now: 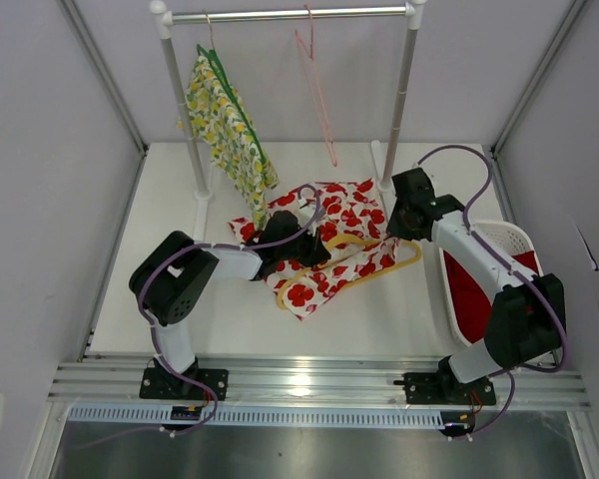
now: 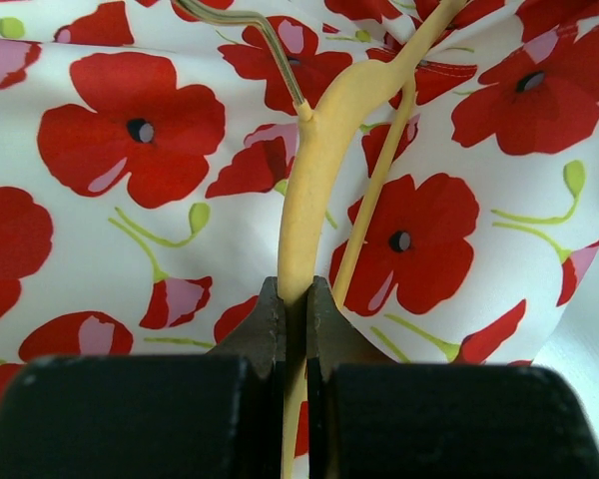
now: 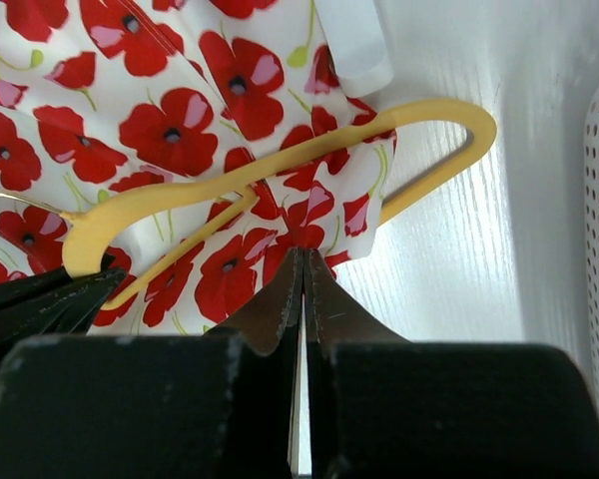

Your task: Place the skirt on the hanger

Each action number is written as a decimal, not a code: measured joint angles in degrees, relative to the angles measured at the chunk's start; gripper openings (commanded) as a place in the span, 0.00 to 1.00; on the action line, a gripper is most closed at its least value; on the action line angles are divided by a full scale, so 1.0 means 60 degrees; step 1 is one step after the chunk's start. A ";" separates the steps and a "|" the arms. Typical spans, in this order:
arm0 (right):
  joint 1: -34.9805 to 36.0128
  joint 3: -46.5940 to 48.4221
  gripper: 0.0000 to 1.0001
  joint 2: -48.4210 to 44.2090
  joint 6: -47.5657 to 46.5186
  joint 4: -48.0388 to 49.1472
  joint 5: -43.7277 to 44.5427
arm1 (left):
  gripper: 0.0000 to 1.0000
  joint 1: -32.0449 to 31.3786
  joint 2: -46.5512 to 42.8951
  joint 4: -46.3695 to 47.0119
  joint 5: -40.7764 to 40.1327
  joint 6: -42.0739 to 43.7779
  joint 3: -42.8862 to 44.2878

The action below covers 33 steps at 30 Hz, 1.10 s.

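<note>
The skirt (image 1: 344,215), white with red poppies, lies crumpled on the table under the rail. A yellow hanger (image 1: 391,262) lies on it, one end sticking out past the cloth to the right. My left gripper (image 1: 315,250) is shut on the hanger's arm near its neck, as the left wrist view (image 2: 297,297) shows, with the hanger (image 2: 324,130) and its metal hook (image 2: 270,40) running ahead. My right gripper (image 1: 395,232) is shut on the skirt's edge (image 3: 309,225), seen in the right wrist view (image 3: 304,257). The hanger (image 3: 280,165) passes just beyond it.
A clothes rail (image 1: 290,14) stands at the back with a lemon-print garment (image 1: 225,125) on a green hanger and an empty pink hanger (image 1: 317,80). Its right post (image 1: 399,100) is close to my right gripper. A white basket (image 1: 479,284) holding red cloth sits at the right.
</note>
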 measured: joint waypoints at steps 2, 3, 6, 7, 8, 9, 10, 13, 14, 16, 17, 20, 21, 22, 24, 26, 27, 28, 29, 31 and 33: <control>-0.0007 0.0270 0.00 0.0127 -0.0066 -0.0135 0.0000 | 0.00 0.0000 0.0004 0.0015 0.0040 0.0062 0.0000; -0.0011 0.0412 0.00 0.0208 -0.0087 -0.0208 0.0004 | 0.00 0.0000 0.0000 0.0018 0.0044 0.0076 0.0000; -0.0015 0.0736 0.00 0.0408 -0.0164 -0.0364 0.0000 | 0.00 0.0000 -0.0007 0.0066 0.0131 0.0182 -0.0011; -0.0015 0.0852 0.00 0.0477 -0.0178 -0.0441 0.0000 | 0.00 0.0004 -0.0015 0.0076 0.0178 0.0222 -0.0018; -0.0015 0.0922 0.00 0.0517 -0.0193 -0.0495 0.0000 | 0.00 0.0004 -0.0029 0.0076 0.0222 0.0255 -0.0022; -0.0018 0.1005 0.00 0.0565 -0.0215 -0.0561 0.0000 | 0.00 0.0004 -0.0036 0.0084 0.0255 0.0295 -0.0025; -0.0018 0.1100 0.00 0.0616 -0.0244 -0.0619 0.0000 | 0.00 0.0004 -0.0047 0.0080 0.0262 0.0310 -0.0025; -0.0036 0.1300 0.00 0.0769 -0.0306 -0.0699 -0.0004 | 0.00 0.0004 -0.0062 0.0076 0.0324 0.0404 -0.0025; -0.0055 0.1351 0.00 0.0820 -0.0331 -0.0707 -0.0007 | 0.00 0.0004 -0.0069 0.0073 0.0353 0.0448 -0.0025; -0.0102 0.1468 0.00 0.0936 -0.0393 -0.0736 -0.0007 | 0.00 0.0004 -0.0073 0.0080 0.0510 0.0514 -0.0025; -0.0124 0.1530 0.00 0.0991 -0.0412 -0.0736 -0.0011 | 0.00 0.0015 -0.0073 0.0084 0.0565 0.0535 -0.0025; -0.0182 0.1676 0.00 0.1126 -0.0463 -0.0754 -0.0055 | 0.00 0.0025 -0.0076 0.0095 0.0696 0.0572 -0.0025; -0.0200 0.1730 0.00 0.1155 -0.0477 -0.0787 -0.0069 | 0.00 0.0033 -0.0087 0.0095 0.0729 0.0601 -0.0025; -0.0219 0.1781 0.00 0.1188 -0.0499 -0.0820 -0.0073 | 0.00 0.0033 -0.0095 0.0095 0.0747 0.0630 -0.0025; -0.0240 0.1927 0.00 0.1264 -0.0561 -0.0922 -0.0106 | 0.00 0.0033 -0.0120 0.0080 0.0783 0.0659 -0.0029; -0.0255 0.2091 0.00 0.1377 -0.0608 -0.1005 -0.0138 | 0.00 0.0036 -0.0157 0.0062 0.0871 0.0729 -0.0029; -0.0259 0.2175 0.00 0.1435 -0.0630 -0.1042 -0.0138 | 0.00 0.0036 -0.0171 0.0058 0.0940 0.0776 -0.0029; -0.0259 0.2277 0.00 0.1523 -0.0645 -0.1071 -0.0142 | 0.00 0.0040 -0.0175 0.0062 0.1024 0.0798 -0.0029; -0.0259 0.2361 0.00 0.1603 -0.0659 -0.1107 -0.0138 | 0.00 0.0047 -0.0175 0.0069 0.1104 0.0812 -0.0029; -0.0270 0.2517 0.00 0.1759 -0.0685 -0.1155 -0.0138 | 0.00 0.0073 -0.0175 0.0073 0.1279 0.0878 -0.0029; -0.0280 0.2637 0.00 0.1902 -0.0721 -0.1158 -0.0142 | 0.00 0.0095 -0.0175 0.0073 0.1464 0.0958 -0.0029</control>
